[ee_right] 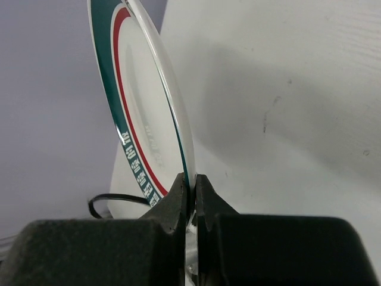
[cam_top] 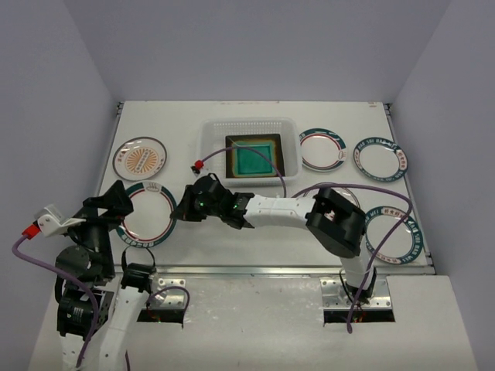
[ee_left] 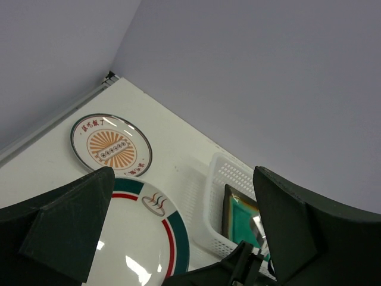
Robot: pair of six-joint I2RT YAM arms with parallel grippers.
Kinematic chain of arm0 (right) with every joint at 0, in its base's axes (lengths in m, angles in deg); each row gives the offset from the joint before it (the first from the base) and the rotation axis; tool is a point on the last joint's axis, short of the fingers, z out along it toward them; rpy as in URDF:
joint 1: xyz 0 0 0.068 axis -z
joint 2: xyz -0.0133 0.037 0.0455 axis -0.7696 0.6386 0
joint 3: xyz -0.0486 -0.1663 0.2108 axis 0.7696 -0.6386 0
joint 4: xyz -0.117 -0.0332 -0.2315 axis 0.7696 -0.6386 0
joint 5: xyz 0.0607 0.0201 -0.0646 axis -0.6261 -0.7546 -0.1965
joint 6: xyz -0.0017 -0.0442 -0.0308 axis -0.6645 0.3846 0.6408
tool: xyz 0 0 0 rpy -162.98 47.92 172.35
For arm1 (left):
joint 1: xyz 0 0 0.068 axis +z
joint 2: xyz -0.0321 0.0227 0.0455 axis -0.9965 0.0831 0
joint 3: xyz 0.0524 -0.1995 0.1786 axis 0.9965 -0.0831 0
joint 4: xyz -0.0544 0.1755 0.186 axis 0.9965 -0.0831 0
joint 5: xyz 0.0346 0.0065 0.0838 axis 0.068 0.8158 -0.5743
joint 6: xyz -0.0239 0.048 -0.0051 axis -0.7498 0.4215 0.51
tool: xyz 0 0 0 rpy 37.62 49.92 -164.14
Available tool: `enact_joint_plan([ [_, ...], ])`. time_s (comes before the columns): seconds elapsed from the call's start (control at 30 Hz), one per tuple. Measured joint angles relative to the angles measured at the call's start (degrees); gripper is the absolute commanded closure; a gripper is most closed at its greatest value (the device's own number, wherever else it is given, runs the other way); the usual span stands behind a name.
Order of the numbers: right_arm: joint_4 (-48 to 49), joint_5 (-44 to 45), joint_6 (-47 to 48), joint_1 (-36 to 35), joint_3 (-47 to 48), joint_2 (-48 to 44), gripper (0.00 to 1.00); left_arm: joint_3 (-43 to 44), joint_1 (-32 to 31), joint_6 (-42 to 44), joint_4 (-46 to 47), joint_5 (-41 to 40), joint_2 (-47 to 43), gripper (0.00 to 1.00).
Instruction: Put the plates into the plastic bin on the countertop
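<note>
My right arm (cam_top: 271, 207) lies across the flat white countertop (cam_top: 232, 251) at 6 o'clock of the translucent white mesh-sided plastic bin (cam_top: 210, 139), barring the low path there. Its purple cable (cam_top: 272, 166) loops over the bin's near rim, above the square teal plate (cam_top: 251, 161) inside. At 7 o'clock my right gripper (cam_top: 179, 210) pinches the rim of the round white plate with a broad green band (cam_top: 147, 224). Bare counter lies at the bin's 9 o'clock, before the round orange-sunburst plate (cam_top: 141, 157). At 3 o'clock a round white plate with a thin red rim (cam_top: 322, 148) crowds its wall.

Six round white plates (cam_top: 140, 158) (cam_top: 147, 216) (cam_top: 322, 148) (cam_top: 380, 158) (cam_top: 398, 239), one square teal plate (cam_top: 251, 161), one plastic bin (cam_top: 213, 131).
</note>
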Motion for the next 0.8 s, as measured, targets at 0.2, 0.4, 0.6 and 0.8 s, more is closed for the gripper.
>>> enact_joint_plan([
  [0.2, -3.9, 3.1, 2.5, 0.7, 0.0, -5.6, 1.00, 0.0, 0.0, -0.4, -0.3, -0.5, 0.2, 0.00],
  [0.4, -10.1, 5.5, 4.0, 5.0, -0.4, -9.2, 1.00, 0.0, 0.0, -0.6, -0.4, -0.5, 0.3, 0.00],
  [0.6, -17.2, 6.8, 5.1, 14.1, -2.3, -16.8, 1.00, 0.0, 0.0, -0.5, -0.4, -0.1, 1.7, 0.00],
  [0.8, -23.6, 6.0, 5.2, 29.1, -2.7, -22.7, 1.00, -0.1, 0.0, -0.3, 0.0, 1.5, 2.8, 0.00],
])
